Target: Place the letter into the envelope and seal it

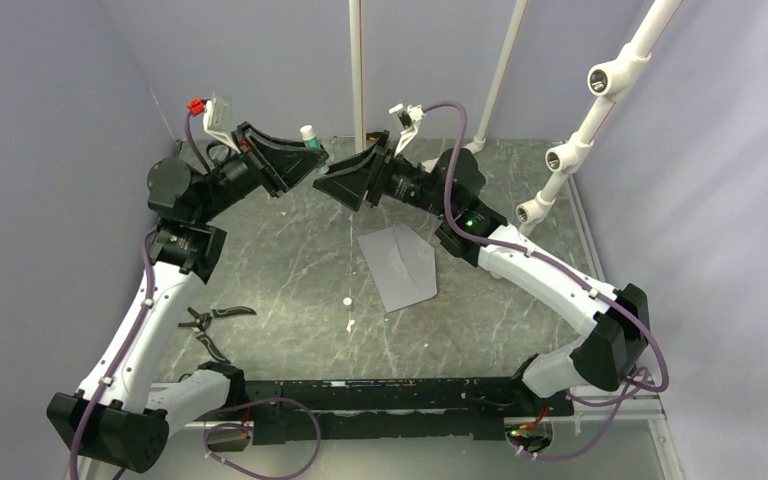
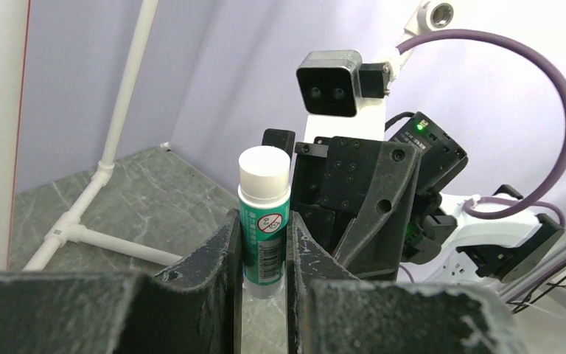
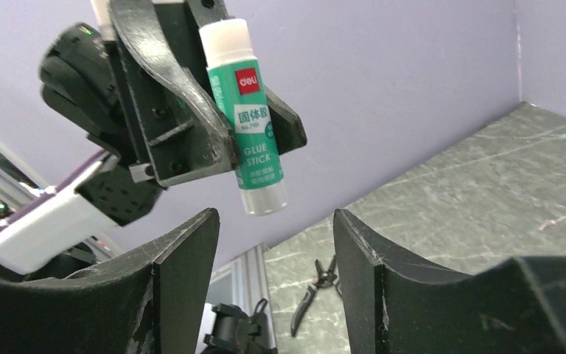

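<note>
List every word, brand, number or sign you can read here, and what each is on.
"deli": top of the green label on the glue stick.
"固体胶": same label, below the brand.
"GLUE STICK": white letters, lower on that label.
Red crossed-out circle sign: label's other side, left wrist view; its inner mark is unreadable.
Barcode digits and the label's fine print: too small to read.
</note>
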Motion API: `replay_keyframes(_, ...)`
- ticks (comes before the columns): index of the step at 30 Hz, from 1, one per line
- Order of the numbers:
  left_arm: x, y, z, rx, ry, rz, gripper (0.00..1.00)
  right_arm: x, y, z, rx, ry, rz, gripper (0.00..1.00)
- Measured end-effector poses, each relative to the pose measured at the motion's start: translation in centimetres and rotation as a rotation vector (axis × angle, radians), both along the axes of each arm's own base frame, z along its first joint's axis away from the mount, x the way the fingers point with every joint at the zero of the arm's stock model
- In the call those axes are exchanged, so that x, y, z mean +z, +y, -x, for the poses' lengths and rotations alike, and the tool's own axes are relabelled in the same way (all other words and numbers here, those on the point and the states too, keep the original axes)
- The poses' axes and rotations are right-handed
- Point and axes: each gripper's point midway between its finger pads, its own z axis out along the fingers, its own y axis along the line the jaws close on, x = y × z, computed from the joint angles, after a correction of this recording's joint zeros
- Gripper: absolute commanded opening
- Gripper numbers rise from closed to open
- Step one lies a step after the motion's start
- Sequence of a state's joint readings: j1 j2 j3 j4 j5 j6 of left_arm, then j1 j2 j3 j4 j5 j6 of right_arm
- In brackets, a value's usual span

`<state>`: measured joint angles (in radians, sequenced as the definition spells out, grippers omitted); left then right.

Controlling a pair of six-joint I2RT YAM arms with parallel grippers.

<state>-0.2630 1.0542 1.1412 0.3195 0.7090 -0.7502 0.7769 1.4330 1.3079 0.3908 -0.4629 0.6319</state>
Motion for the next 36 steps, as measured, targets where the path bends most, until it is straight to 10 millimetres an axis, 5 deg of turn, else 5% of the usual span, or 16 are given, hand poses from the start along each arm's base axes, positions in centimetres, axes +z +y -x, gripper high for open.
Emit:
replay_keyframes(5, 0.5, 0.0, 0.3, -0.011, 0.007, 0.023, 0.03, 2.1, 0.1, 0.7, 0.039, -0.018, -0.067, 0.45)
replay_keyframes(10, 1.4, 0.1, 0.9, -0.020, -0.012, 0.047, 0.02, 3.4, 0.4, 0.6, 0.069, -0.019, -0.095, 0.08)
replay_keyframes(12, 1.7, 0.2, 1.2, -0.024, -0.007, 0.060, 0.02, 3.7, 0.5, 0.8, 0.088, -0.025, -0.107, 0.00)
replay_keyframes(25, 5.1, -0.2, 4.7, -0.136, -0.131, 0.130, 0.02, 7.0, -0.9, 3.7, 0.294, 0.053, -0.251, 0.00)
replay_keyframes(31, 4.4, -0.6, 5.9, -0.183, -0.139, 0.094, 0.02, 6.2, -1.5, 4.7, 0.384, 0.154, -0.290, 0.00)
replay_keyframes(35, 3.6, -0.8, 5.7, -0.191, -0.117, 0.083, 0.03, 5.5, -2.0, 4.6, 0.404, 0.203, -0.314, 0.61)
replay_keyframes(36, 3.5, -0.7, 5.6, -0.188, -0.114, 0.082, 0.02, 5.5, -2.0, 4.5, 0.402, 0.208, -0.318, 0.70)
